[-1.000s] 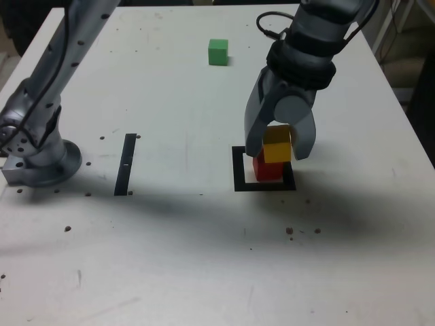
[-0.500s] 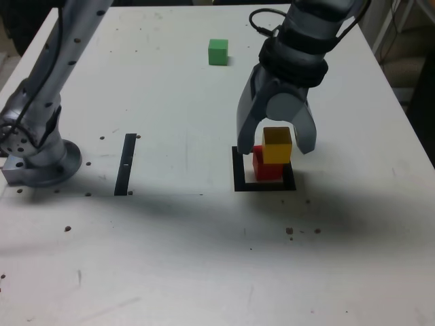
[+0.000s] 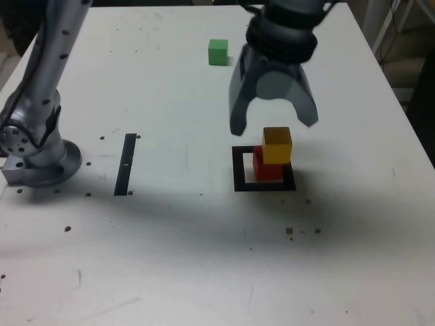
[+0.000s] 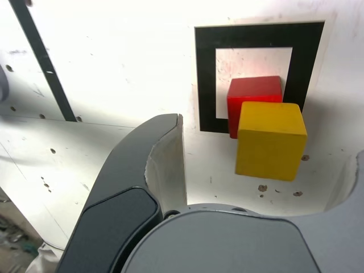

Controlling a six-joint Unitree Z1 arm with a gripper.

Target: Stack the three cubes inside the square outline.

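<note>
Three cubes: one red (image 3: 259, 166), one yellow (image 3: 276, 146), one green (image 3: 218, 52); one square outline (image 3: 239, 170), one black strip (image 3: 126, 164)

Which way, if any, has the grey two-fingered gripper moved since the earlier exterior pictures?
Yes: the gripper has moved up and toward the exterior view's left, relative to the black square outline, its fingertips now beyond the yellow cube.

"What's covered?"
"Part of the red cube (image 4: 253, 89), behind the yellow cube (image 4: 272, 139) in both views. The cubes also hide some of the square outline (image 4: 206, 79)."
"And you?"
"The exterior view's top edge cuts off my arm (image 3: 51, 61); my jaws look blurred there. The wrist view crops one jaw and the black strip (image 4: 45, 62)."
</note>
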